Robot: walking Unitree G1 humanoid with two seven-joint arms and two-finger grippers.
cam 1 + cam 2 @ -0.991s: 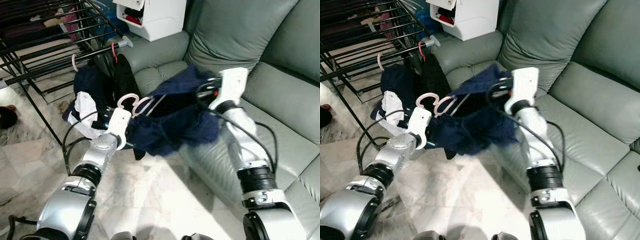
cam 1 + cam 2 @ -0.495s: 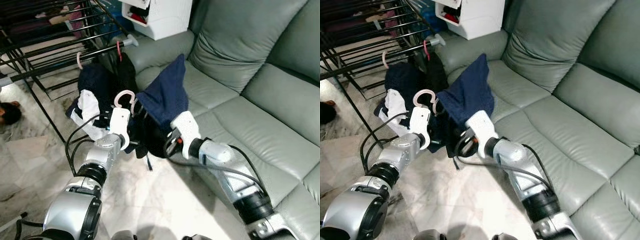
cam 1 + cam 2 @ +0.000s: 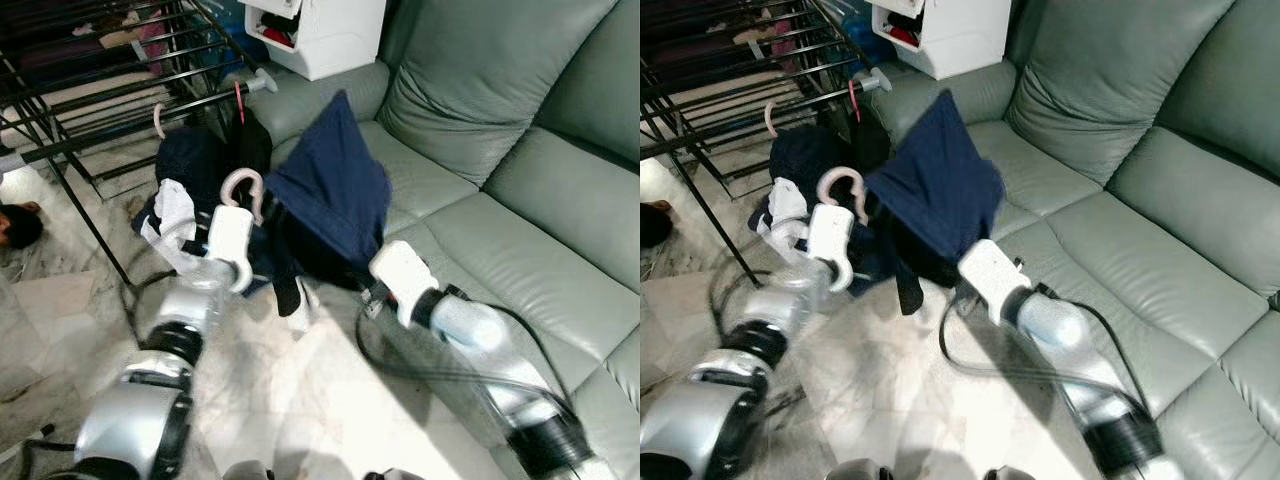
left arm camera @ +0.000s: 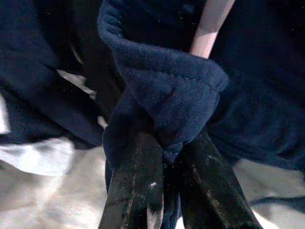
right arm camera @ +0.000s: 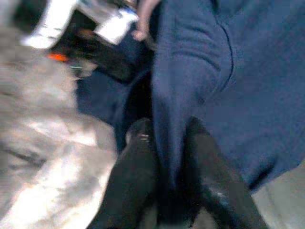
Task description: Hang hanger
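Observation:
A pink plastic hanger (image 3: 242, 186) carries a navy garment (image 3: 335, 190) that rises to a peak over the sofa's front edge. My left gripper (image 4: 169, 143) is shut on a fold of that navy cloth just below the hanger's pink stem (image 4: 208, 26); its white wrist (image 3: 228, 235) sits under the hook. My right gripper (image 5: 167, 130) is low beneath the garment and is shut on its hanging edge, white wrist (image 3: 402, 272) beside the sofa seat. The black drying rack (image 3: 100, 95) stands to the upper left, apart from the hook.
Dark and white clothes (image 3: 185, 185) hang from the rack's end bar on a pink hook (image 3: 158, 120) and a red hook (image 3: 239, 100). A grey-green sofa (image 3: 500, 170) fills the right. A white cabinet (image 3: 325, 35) stands behind. Marble floor (image 3: 300, 400) lies below.
My right arm dropped from above the sofa to low under the garment. The navy cloth now stands up in a peak on the hanger. The left gripper rose slightly.

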